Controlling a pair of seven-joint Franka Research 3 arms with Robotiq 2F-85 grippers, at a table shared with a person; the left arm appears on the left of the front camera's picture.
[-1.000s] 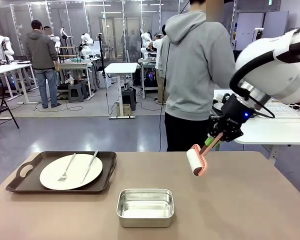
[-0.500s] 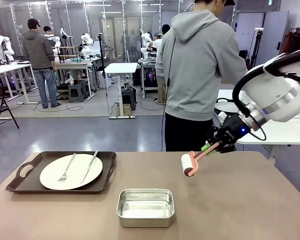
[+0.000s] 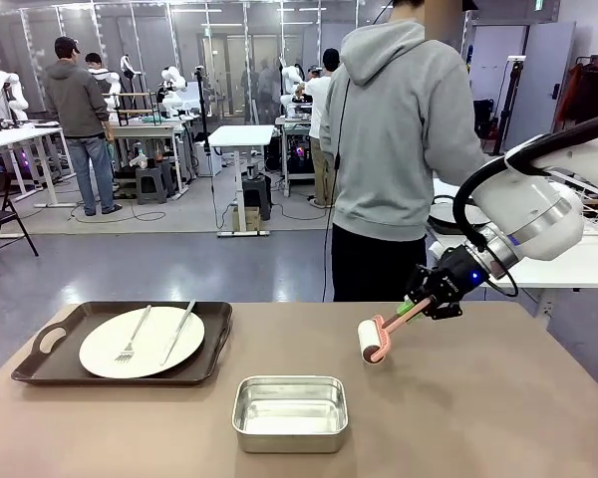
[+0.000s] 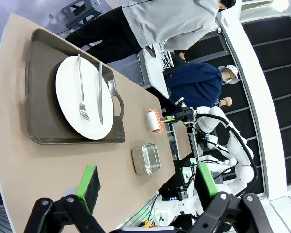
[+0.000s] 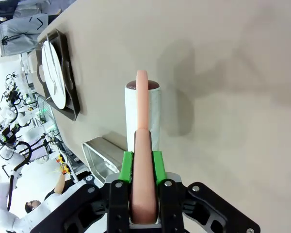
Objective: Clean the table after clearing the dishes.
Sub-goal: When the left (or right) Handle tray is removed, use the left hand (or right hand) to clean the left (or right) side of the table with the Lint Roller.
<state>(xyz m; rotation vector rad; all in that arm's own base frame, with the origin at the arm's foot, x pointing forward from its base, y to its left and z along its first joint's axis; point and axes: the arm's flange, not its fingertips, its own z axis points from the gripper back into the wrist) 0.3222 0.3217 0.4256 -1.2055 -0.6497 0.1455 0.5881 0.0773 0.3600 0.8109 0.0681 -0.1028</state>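
Clearing incomplete: plate [image 3: 142, 341], tray [image 3: 32, 366] at tabletop's [image 3: 498, 398] far-left corner. Right gripper [image 3: 412, 304] clamps lint roller [image 3: 369, 341] near far edge; left gripper [image 4: 146, 180] apart, empty.

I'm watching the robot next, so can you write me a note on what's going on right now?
Right gripper: fingers shut on the lint roller by its pink handle, low over the table.
Left gripper: open, empty.
Tray with plate, fork and knife sits at the table's left; steel pan near middle.
Done: roller in hand.
Left: clear the tray, roll the table.
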